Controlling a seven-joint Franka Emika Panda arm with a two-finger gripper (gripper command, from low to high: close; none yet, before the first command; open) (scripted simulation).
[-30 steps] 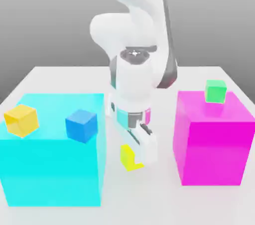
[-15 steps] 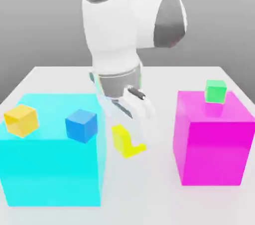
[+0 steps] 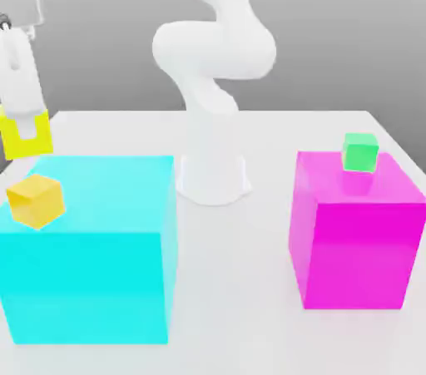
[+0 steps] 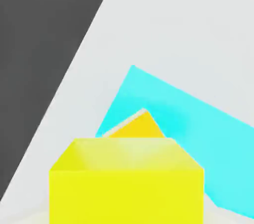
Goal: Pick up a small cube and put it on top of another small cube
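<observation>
My gripper (image 3: 26, 125) is high at the exterior view's left, shut on the small lemon-yellow cube (image 3: 14, 142), which hangs in the air. The amber small cube (image 3: 36, 200) rests on the big cyan block (image 3: 100, 257) near its left edge. It lies just below the held cube, a little to the exterior view's right, with a gap between the two. In the hand view the lemon-yellow cube (image 4: 126, 183) is close up, with the amber cube (image 4: 138, 126) and the cyan block (image 4: 198, 133) beyond it.
A big magenta block (image 3: 354, 240) stands at the exterior view's right with a small green cube (image 3: 360, 151) on its top. The arm's white base (image 3: 214, 175) stands on the white table (image 3: 233, 307) between the two big blocks.
The arm has swung up from the table's middle to the exterior view's left, carrying the lemon-yellow cube to above the amber cube. The small blue cube has left the cyan block's top.
</observation>
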